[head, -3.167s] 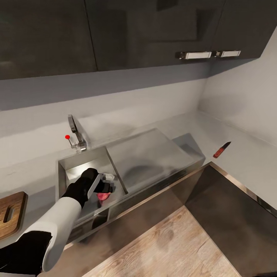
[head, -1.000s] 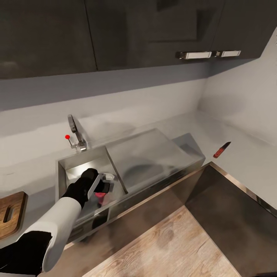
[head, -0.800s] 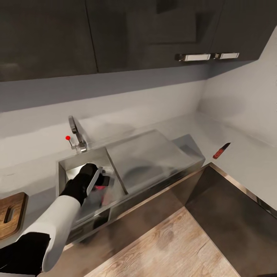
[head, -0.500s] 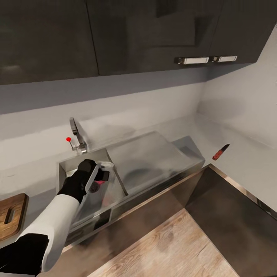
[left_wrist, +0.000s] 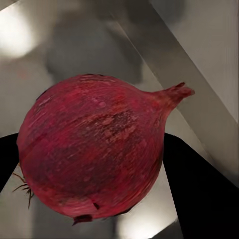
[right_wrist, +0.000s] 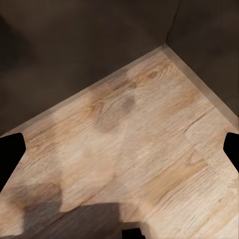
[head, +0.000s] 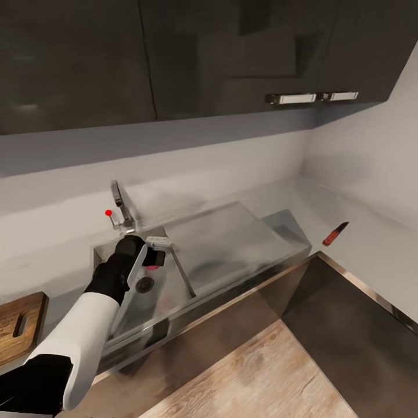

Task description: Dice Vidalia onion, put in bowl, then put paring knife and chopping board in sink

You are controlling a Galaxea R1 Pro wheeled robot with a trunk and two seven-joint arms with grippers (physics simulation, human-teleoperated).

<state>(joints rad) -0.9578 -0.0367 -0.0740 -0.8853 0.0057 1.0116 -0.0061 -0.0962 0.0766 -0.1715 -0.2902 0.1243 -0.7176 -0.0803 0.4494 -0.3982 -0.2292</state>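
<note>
Now the left claw is clenched on the Vidalia onion, a fingertip pressed to each flank, holding it above the sink basin with the drain below it. The chopping board lies well off to the claw's left on the surface; the paring knife lies far to its right. To do this carry well, I would lift clear of the basin wall before swinging left, keep the squeeze steady so the round bulb cannot roll out, and lower it flat onto the board. The right claw hangs released over the wooden floor.
</note>
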